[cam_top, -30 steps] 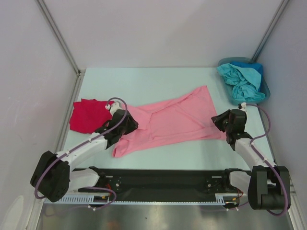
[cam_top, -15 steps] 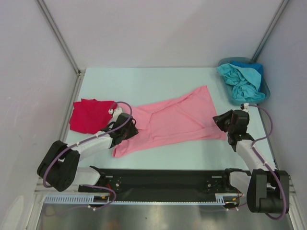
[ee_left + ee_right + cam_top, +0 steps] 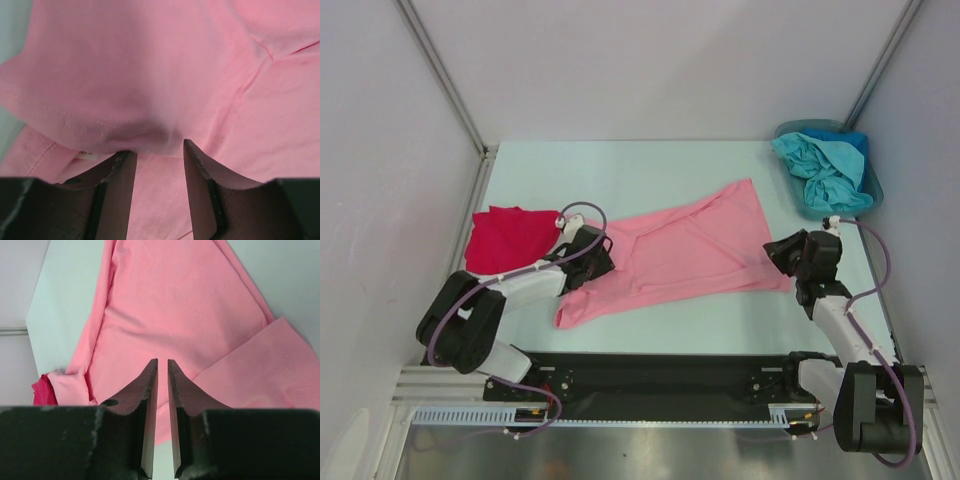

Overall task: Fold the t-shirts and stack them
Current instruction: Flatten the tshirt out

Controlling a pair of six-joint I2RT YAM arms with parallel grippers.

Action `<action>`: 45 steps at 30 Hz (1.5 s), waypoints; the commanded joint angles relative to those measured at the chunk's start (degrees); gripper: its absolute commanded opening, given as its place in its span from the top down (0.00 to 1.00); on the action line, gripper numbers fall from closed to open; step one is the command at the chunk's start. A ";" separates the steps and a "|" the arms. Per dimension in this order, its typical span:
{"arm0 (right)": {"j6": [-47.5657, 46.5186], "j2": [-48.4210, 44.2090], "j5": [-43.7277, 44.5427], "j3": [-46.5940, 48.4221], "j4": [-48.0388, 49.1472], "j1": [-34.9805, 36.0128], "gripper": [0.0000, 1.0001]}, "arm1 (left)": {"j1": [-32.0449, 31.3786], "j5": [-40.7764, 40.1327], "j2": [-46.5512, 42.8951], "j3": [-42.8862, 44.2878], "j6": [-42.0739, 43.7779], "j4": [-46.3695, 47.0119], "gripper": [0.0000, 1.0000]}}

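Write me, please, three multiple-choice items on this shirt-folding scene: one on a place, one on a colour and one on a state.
1. Where do the teal and blue shirts lie?
A) in the bin at the far right
B) folded in the middle
C) at the near left corner

2. What colour is the shirt spread out in the middle?
A) teal
B) pink
C) red

3. How does the left gripper stand?
A) shut tight, fingers touching
B) open, fingers apart
C) out of sight in every view

Answers:
1 A: they are bundled together inside the bin.
2 B: the pink shirt lies spread between the two arms.
3 B: its wrist view shows a clear gap between the fingers, with pink cloth ahead.
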 commanded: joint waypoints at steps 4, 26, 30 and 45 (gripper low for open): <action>-1.07 -0.74 -1.15 -1.13 1.26 -0.09 0.83 | 0.11 -1.66 1.86 5.11 2.56 1.99 0.53; 1.04 1.90 -0.89 -1.66 6.10 2.45 1.00 | 1.86 -7.37 4.49 22.67 7.47 -10.13 0.99; 0.60 0.85 -0.53 -2.18 5.49 2.54 1.00 | 4.58 -7.02 7.39 31.27 10.63 -12.42 1.00; -1.24 -10.75 -0.10 -3.33 -0.22 2.81 1.00 | 12.58 -6.32 28.55 57.63 18.11 -20.68 1.00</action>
